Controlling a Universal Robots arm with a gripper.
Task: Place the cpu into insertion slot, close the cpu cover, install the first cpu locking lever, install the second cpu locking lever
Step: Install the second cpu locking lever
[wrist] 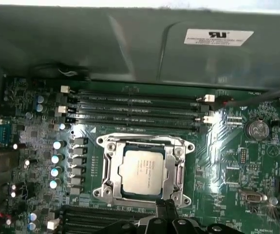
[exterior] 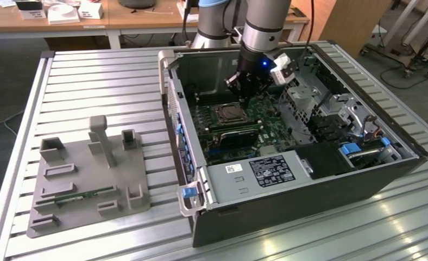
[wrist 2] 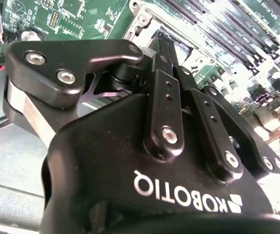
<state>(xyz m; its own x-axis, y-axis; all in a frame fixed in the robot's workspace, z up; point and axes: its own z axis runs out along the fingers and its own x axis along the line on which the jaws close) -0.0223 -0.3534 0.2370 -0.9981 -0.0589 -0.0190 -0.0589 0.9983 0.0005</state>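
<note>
The arm (exterior: 261, 24) is made of silver-grey tubes with a small blue light at the wrist. The gripper (wrist 2: 166, 58) is formed from glossy black links, which are fastened by silver screws, and white lettering is printed on its body.

open computer case (exterior: 388, 163) on slatted metal table (exterior: 98, 81), grey fixture block (exterior: 90, 179) beside it, wooden desk (exterior: 25, 24) behind

dull silver metal cpu (wrist: 140, 174), glossy green circuit board (wrist: 227, 161)

Black gripper (wrist 2: 166, 46) body close up, fingers (wrist 2: 165, 105) drawn together over green circuit board (wrist 2: 81, 14), beside long memory slots (wrist 2: 227, 29) and silvery socket rim (wrist 2: 142, 19).
</note>
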